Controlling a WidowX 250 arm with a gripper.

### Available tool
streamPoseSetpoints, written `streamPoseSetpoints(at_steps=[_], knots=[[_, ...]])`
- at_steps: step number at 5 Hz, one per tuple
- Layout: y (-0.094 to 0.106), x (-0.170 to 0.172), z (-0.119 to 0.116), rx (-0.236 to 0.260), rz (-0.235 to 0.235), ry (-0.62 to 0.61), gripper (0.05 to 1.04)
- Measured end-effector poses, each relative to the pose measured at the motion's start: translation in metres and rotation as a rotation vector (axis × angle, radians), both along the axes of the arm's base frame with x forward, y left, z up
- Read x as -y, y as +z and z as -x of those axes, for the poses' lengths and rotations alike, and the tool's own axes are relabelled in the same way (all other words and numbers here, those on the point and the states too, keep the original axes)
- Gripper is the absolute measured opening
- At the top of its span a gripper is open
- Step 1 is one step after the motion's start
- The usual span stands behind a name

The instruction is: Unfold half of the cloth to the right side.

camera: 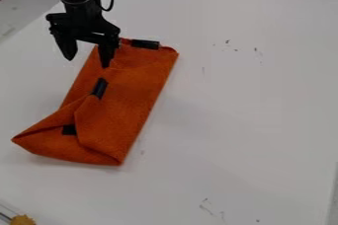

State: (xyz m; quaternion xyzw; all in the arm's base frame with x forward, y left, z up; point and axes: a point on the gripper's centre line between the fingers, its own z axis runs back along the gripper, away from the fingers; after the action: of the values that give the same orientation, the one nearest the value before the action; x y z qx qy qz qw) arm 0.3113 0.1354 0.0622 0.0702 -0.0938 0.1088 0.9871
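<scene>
Currently I have one claw, two fingers apart, at the far end of one folded orange cloth; one black strip sits beside it, two more nearer the camera.

- White table, with small dark marks toward the top and near the bottom
- Orange cloth lying folded directly on it, left of centre, three black patches showing
</scene>
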Motion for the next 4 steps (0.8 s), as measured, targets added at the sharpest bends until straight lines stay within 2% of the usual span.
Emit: streamPoseSetpoints(at_steps=[1, 3, 4], knots=[[-0.011, 0.001, 0.003, -0.029, 0.014, 0.007, 1.000], [-0.023, 0.017, 0.008, -0.038, 0.038, 0.028, 1.000], [-0.037, 0.023, 0.014, -0.059, 0.069, 0.035, 1.000]])
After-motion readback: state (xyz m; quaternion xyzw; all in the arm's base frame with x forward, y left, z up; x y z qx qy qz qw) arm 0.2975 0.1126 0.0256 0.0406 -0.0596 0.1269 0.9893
